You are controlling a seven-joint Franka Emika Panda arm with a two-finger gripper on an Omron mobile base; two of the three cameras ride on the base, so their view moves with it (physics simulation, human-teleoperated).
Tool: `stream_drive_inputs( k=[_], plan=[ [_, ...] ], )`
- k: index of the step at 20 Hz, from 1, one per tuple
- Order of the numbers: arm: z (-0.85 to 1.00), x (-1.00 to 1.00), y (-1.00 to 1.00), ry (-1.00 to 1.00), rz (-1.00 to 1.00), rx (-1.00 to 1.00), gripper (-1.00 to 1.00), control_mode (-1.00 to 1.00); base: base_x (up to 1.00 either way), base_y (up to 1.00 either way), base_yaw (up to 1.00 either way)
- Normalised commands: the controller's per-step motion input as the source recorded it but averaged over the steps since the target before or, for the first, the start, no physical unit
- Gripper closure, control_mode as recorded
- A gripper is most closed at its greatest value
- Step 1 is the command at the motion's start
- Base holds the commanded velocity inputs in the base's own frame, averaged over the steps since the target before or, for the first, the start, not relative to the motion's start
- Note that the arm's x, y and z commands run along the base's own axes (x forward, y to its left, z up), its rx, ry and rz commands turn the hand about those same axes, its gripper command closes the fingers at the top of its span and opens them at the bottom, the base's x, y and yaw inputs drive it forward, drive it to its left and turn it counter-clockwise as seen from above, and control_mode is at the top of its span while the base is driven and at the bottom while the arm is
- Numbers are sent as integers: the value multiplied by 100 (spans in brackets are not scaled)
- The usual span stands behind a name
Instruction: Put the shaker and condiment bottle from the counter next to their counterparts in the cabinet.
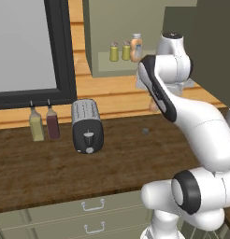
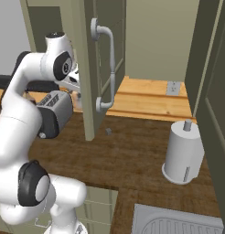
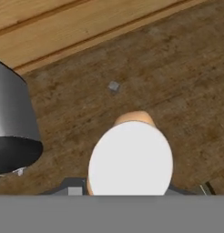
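My gripper (image 3: 132,187) is shut on the condiment bottle (image 3: 131,157). In the hand view its pale cap faces the camera, with the peach-orange body just showing behind it. The bottle hangs above the dark wood counter (image 3: 177,91). In the left base view my forearm hides most of the hand, and a peach patch of the held bottle (image 1: 154,105) peeks out beside it. On the shelf of the open cabinet (image 1: 105,70) stand two yellow-green shakers (image 1: 114,51) (image 1: 126,50) and, right of them, the matching peach-orange bottle (image 1: 136,48).
A silver toaster (image 1: 87,126) lies on the counter left of the arm, with two tall thin-necked bottles (image 1: 36,123) (image 1: 52,122) further left. The open cabinet door (image 2: 98,59) hangs right of my hand. A paper towel roll (image 2: 183,153) stands near the sink (image 2: 178,224).
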Motion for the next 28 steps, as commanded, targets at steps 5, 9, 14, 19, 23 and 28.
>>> stream_drive_inputs(
  k=[5, 9, 14, 19, 23, 28],
  plan=[
    [49, -3, 0, -9, 15, 0, 100, -100, 0, 0, 0],
    [41, 0, 0, -6, 12, 0, 100, -100, 0, 0, 0],
    [34, 0, 0, -3, 10, -3, 100, -100, 0, 0, 0],
    [28, 3, 0, -6, 8, -7, 100, -100, 0, 0, 0],
    [24, 8, 0, -6, 8, -6, 100, -100, 0, 0, 0],
    [27, 8, 0, -4, 8, -4, 100, -100, 0, 0, 0]
  ],
)
